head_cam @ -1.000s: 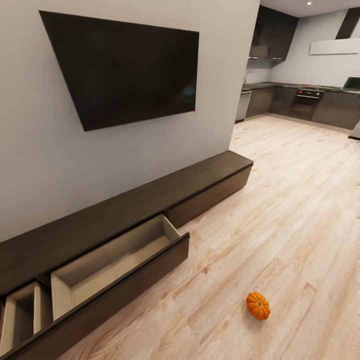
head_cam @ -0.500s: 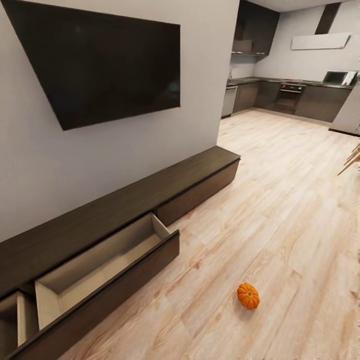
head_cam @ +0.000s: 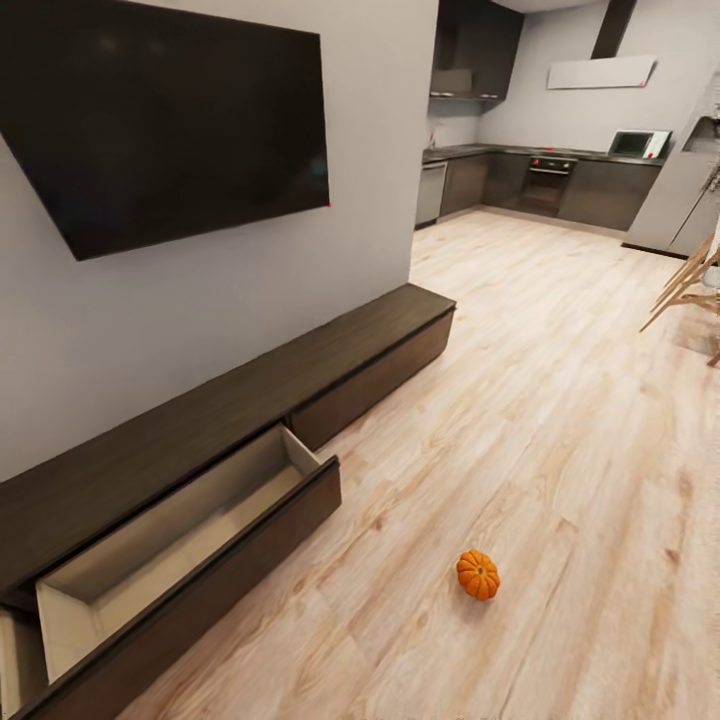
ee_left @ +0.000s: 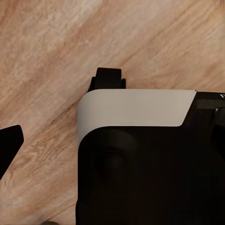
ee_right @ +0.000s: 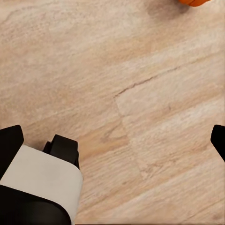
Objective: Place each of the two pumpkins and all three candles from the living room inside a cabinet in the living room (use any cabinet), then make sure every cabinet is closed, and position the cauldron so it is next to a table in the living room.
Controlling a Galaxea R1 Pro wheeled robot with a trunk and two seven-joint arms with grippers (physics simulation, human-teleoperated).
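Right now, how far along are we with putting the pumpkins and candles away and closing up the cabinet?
Nothing looks finished. The cabinet has two drawers pulled open, and what shows of its inside is bare. One pumpkin sits on the wooden floor, apart from the cabinet. The right gripper hangs open and empty over the floor. Left: stowing that pumpkin and the rest, closing up, placing the cauldron.

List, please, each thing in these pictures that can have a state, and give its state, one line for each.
cabinet: two drawers pulled out, the front at its far end shut.
open drawers: nothing visible inside.
pumpkin: on the floor, outside the cabinet, not held.
television: screen dark.
right gripper: open, holding nothing.
left gripper: one fingertip visible, state unclear.
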